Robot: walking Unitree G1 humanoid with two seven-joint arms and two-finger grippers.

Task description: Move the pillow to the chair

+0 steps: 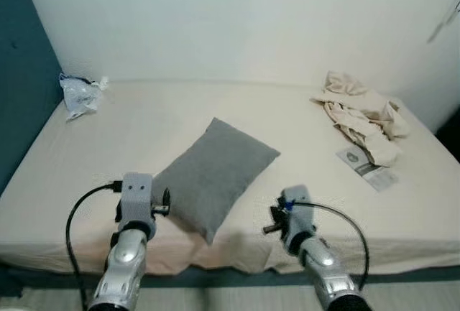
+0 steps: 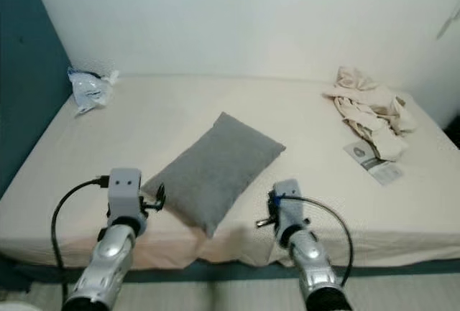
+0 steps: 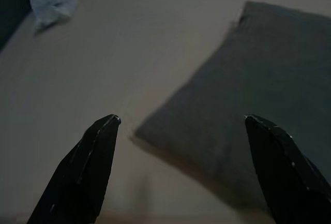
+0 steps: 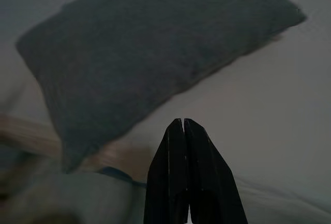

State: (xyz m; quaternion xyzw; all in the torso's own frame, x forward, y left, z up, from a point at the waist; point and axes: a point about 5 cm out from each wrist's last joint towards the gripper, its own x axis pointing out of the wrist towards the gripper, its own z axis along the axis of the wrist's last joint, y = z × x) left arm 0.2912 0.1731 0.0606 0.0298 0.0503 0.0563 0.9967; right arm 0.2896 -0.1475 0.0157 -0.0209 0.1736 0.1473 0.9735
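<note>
Grey pillow [image 1: 214,173] lying aslant near the bed [image 1: 302,121] edge, likely soft and light, best pinched at a corner; left gripper [image 3: 181,123] spread wide, right gripper [image 4: 184,125] pressed together.

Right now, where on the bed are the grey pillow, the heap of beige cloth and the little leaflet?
Grey pillow [image 1: 215,174], left eye view, the middle of its top face.
Beige cloth [image 1: 359,113], left eye view, the centre of the heap.
Leaflet [image 2: 374,161], right eye view, its printed middle.
</note>
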